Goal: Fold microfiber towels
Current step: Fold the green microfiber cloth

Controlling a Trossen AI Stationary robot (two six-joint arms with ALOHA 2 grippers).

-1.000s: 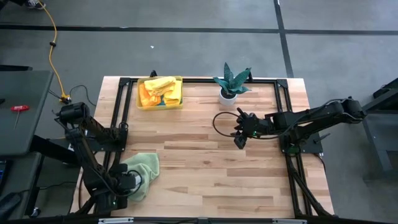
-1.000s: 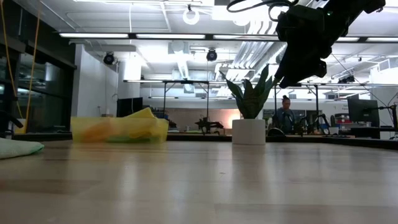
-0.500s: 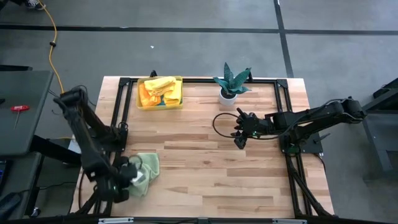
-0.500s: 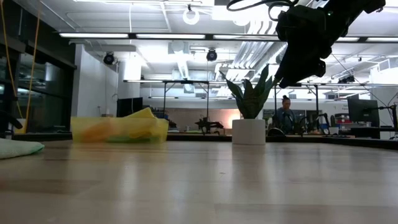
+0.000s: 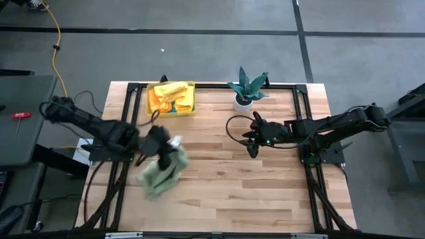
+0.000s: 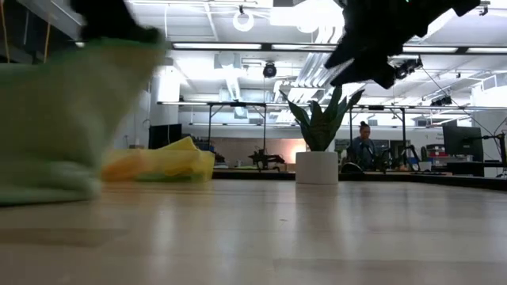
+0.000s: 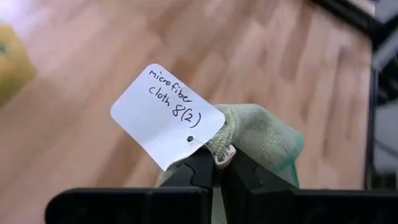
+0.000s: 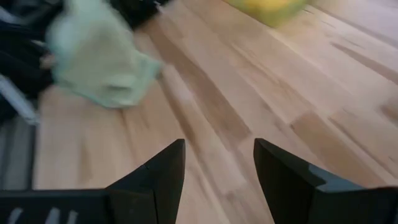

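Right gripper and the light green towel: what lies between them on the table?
Only bare wood: the high view shows nothing between the right gripper and the light green towel, held by the left gripper.

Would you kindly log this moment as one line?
left gripper: shut on light green microfiber towel, lifted | right gripper: open, waiting mid-table

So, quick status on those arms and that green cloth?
Left tool shut on light green towel, lifting it by the tagged corner. Right tool open, waiting mid-table. Nothing in the way.
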